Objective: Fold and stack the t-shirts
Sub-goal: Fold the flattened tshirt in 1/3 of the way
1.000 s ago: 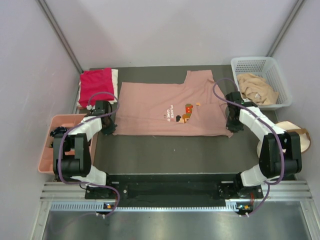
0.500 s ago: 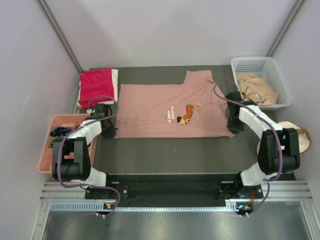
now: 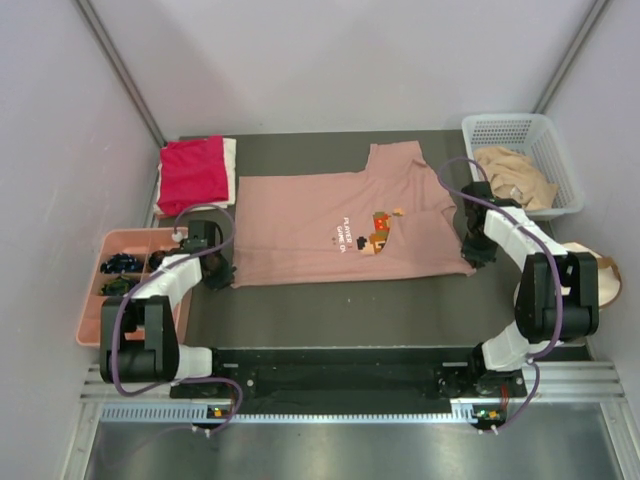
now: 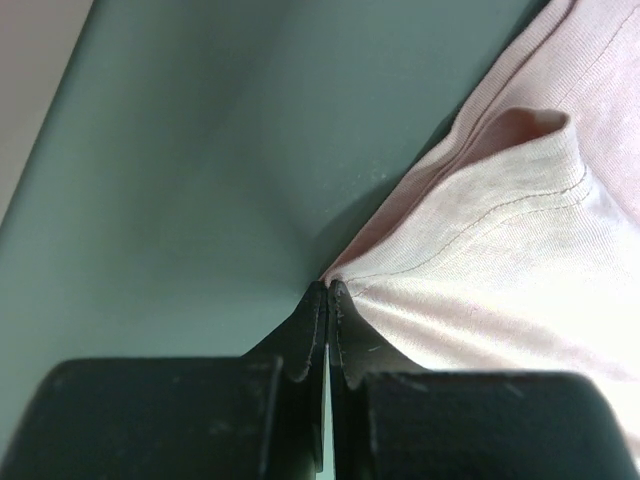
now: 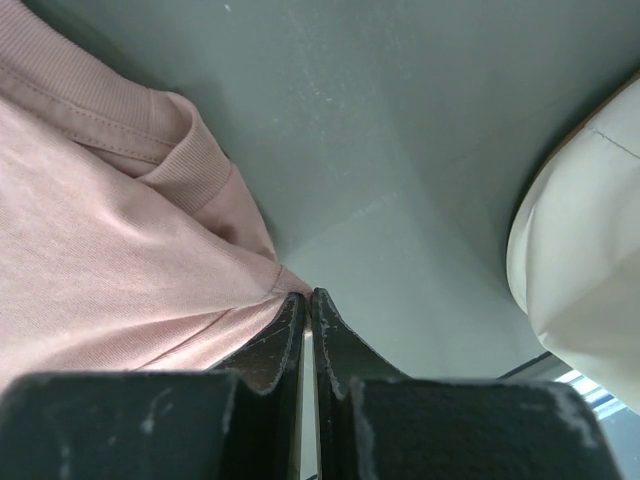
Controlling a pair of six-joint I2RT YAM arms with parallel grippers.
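The dark table [image 3: 330, 310] carries everything. Spread flat across its middle is the dusty-pink t-shirt [image 3: 350, 225], print side up, its collar end towards the right arm and its hem towards the left. At the far right corner a white basket [image 3: 500, 125] holds a crumpled tan t-shirt [image 3: 515, 180]. At the far left a folded red t-shirt [image 3: 192, 172] lies on a white t-shirt [image 3: 231, 160], of which only an edge shows. A pink tray [image 3: 95, 330] sits off the table's left side, and a cream bag [image 3: 590, 265] lies beside the right arm.

The left gripper [image 3: 215, 272] is down at the shirt's near hem corner. Its wrist view shows the jaws pressed together with only a small tip of cloth caught between them. The right gripper [image 3: 478, 258] is likewise clamped on the near corner at the collar end, just by the ribbed neckband, and it too has only a thin bite.

The step looks like taking the near edge to pull it slightly towards the arms. The main risk is that either sliver of cloth slips out as the arms pull, since so little is held. If one arm rises or travels faster than the other, the shirt would skew. Dragging low could also bunch the shirt.
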